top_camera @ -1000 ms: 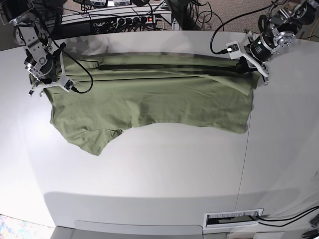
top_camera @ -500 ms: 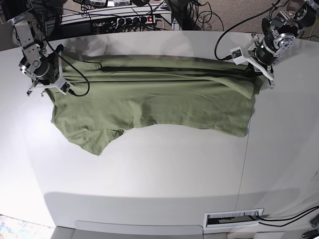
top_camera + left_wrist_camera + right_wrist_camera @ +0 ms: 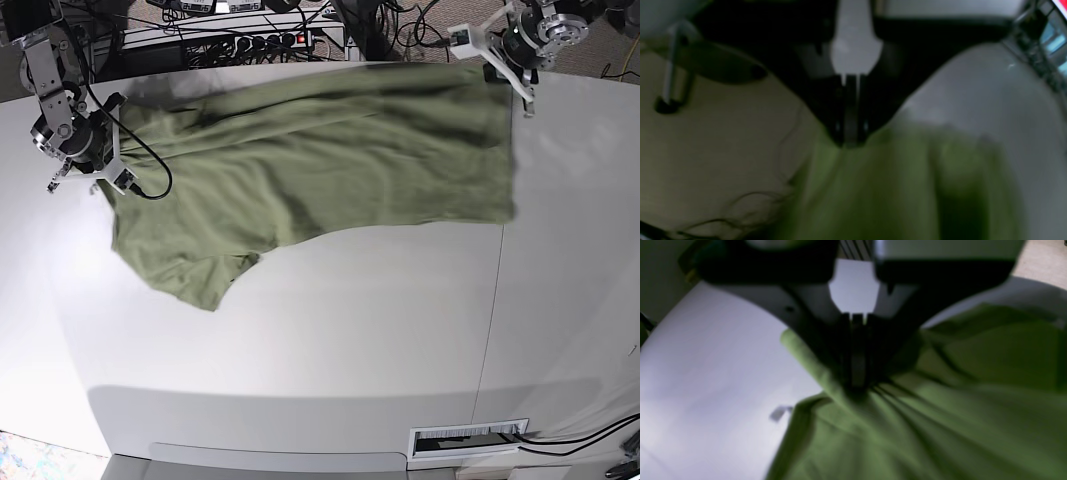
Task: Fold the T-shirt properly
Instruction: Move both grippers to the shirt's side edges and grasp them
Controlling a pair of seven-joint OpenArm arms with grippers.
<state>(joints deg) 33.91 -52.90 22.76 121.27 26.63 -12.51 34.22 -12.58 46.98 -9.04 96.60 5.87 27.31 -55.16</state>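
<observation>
The olive-green T-shirt (image 3: 320, 160) hangs spread across the back of the white table (image 3: 330, 340), stretched between my two grippers. A sleeve droops at the lower left. In the base view my left gripper (image 3: 508, 78) is at the top right, shut on the shirt's upper right corner. My right gripper (image 3: 103, 172) is at the left, shut on the shirt's left edge. The left wrist view shows closed fingers of the left gripper (image 3: 850, 140) pinching green cloth (image 3: 900, 186). In the right wrist view the right gripper (image 3: 857, 385) bunches the fabric (image 3: 940, 426) into radiating creases.
Cables and a power strip (image 3: 270, 40) lie behind the table's far edge. A seam (image 3: 493, 300) runs down the tabletop on the right. A slotted vent (image 3: 467, 437) sits at the front edge.
The left gripper has moved back and up with its corner, and the shirt's right side has risen and opened out. The right gripper has shifted only slightly.
</observation>
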